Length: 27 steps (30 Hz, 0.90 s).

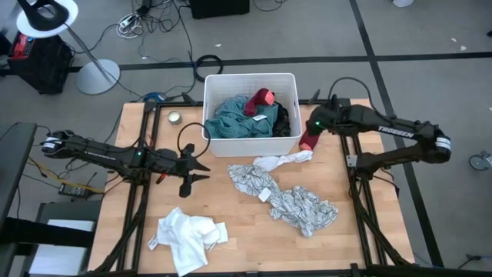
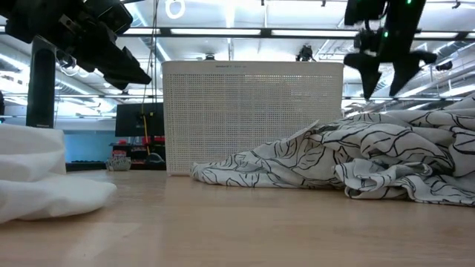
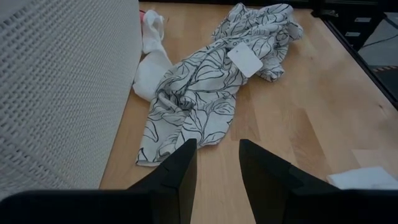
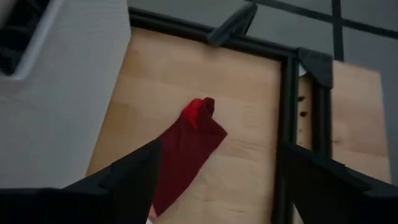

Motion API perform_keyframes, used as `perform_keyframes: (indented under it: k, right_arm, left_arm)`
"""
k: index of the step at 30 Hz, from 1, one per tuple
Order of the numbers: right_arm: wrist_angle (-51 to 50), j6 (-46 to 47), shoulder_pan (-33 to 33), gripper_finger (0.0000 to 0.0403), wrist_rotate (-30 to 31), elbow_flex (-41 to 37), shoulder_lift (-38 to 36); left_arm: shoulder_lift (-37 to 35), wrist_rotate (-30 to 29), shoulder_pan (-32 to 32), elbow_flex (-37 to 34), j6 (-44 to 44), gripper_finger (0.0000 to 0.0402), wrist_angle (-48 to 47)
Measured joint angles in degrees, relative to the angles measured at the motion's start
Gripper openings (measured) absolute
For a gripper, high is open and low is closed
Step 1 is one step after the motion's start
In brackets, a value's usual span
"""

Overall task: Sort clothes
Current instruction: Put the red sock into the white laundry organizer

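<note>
Clothes are light, limp and prone to snag: the red garment lies released under the spread right tool, best pinched at a raised fold; left tool stands parted, empty.

One readable marking: white lettering "TROSSEN" along the right arm in the high view. The tag on the leaf-print garment shows no legible print. Nothing else readable.
</note>
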Motion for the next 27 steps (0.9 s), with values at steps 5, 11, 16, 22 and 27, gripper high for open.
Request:
perform_keyframes:
  k: [5, 11, 16, 22, 27]
  right_arm:
    - [8.56, -0.1, -3.72, 0.0318, -1.11, -6.84, 0.01]
    - [18.64, -2.05, -10.41, 0.0309, -6.64, -13.61, 0.07]
    - [24.66, -2.08, -15.87, 0.0308, -12.66, -17.99, 1.23]
    - [28.47, -2.09, -17.88, 0.0308, -16.97, -20.7, 4.21]
    - [31.73, -1.95, -17.86, 0.0308, -18.84, -21.89, 7.9]
  left_arm:
    - [0.0, -0.01, 0.0, 0.0, -0.06, 0.0126, 0.0]
    - [0.0, -0.02, 0.0, 0.0, -0.42, 0.0126, -0.02]
    - [0.0, -0.03, 0.0, 0.0, -0.42, 0.0126, -0.04]
    - [0.0, -0.13, 0.0, 0.0, -0.39, 0.0126, -0.04]
    - [0.0, -0.17, 0.0, 0.0, -0.37, 0.0126, -0.02]
